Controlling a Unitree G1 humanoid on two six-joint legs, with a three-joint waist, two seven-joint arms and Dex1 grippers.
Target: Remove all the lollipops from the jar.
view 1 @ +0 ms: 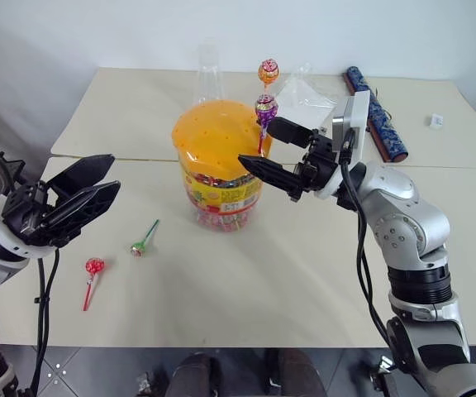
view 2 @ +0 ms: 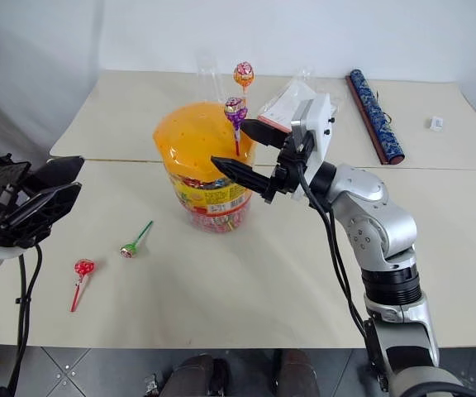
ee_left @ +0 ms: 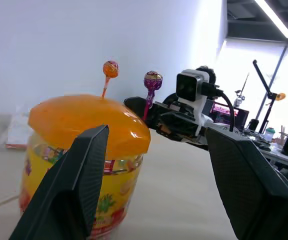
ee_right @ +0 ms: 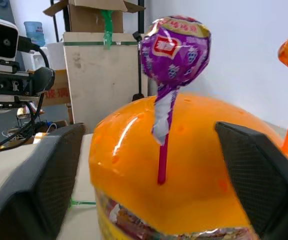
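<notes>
The jar [view 1: 219, 178] is a squat clear tub with an orange dome lid, standing mid-table. A purple lollipop [view 1: 266, 107] and an orange lollipop [view 1: 268, 71] stand upright in the lid. My right gripper [view 1: 257, 142] is open at the jar's right side, one finger on either side of the purple lollipop's stick [ee_right: 162, 160] without touching it. A green lollipop [view 1: 141, 246] and a red lollipop [view 1: 94, 267] lie on the table to the left of the jar. My left gripper [view 1: 112, 174] hangs open and empty above the table left of the jar, pointing toward it.
A flat clear plastic bag [view 1: 304, 95] lies behind the jar. A dark blue patterned roll [view 1: 376, 116] lies at the back right, with a small white object [view 1: 436, 121] beyond it. A seam between two tabletops runs across behind the jar.
</notes>
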